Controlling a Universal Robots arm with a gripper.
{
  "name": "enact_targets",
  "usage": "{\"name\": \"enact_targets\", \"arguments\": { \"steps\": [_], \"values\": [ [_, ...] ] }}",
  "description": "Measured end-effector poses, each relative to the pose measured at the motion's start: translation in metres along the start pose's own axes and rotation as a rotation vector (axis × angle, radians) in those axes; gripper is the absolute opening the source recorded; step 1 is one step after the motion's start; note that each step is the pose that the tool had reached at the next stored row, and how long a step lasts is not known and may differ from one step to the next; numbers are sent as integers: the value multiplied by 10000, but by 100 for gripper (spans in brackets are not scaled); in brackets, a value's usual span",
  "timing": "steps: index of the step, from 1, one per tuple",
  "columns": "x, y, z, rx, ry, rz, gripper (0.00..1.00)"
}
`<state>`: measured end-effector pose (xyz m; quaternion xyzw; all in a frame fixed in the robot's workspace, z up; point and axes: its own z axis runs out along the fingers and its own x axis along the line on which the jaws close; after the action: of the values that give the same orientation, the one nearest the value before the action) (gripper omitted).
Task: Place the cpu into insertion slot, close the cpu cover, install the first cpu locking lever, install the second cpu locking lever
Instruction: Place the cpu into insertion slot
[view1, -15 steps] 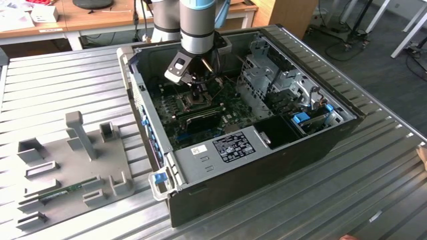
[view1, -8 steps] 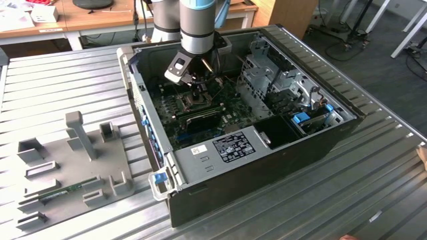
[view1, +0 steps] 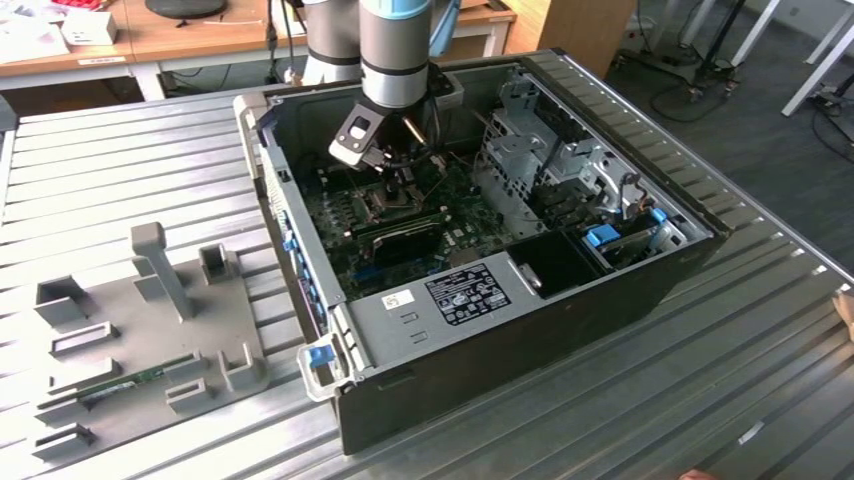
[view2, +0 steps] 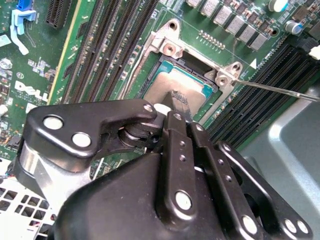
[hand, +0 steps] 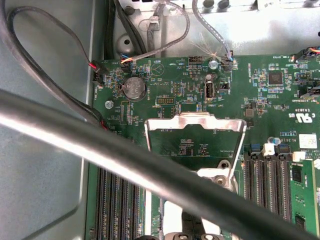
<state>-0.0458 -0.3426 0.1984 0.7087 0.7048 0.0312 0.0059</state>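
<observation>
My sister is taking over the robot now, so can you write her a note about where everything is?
Hand: shut, just above the cpu.
Cpu: lying flat in the insertion slot.
Cpu cover: open, standing up off the board in the first wrist view.
Locking lever: a thin rod, unlatched, sticking out sideways.
Done: cpu placed.
Left: close the cover, install both levers.

A ribbed grey metal worktop (view1: 120, 150) stands before a wooden desk (view1: 200, 35); dark grey floor (view1: 747, 110) lies at the exterior view's right.
</observation>
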Motion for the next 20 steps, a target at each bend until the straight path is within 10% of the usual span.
{"name": "enact_targets", "arguments": {
  "steps": [20],
  "values": [
    [0, 0, 1, 0, 0, 0, 10]
  ]
}}
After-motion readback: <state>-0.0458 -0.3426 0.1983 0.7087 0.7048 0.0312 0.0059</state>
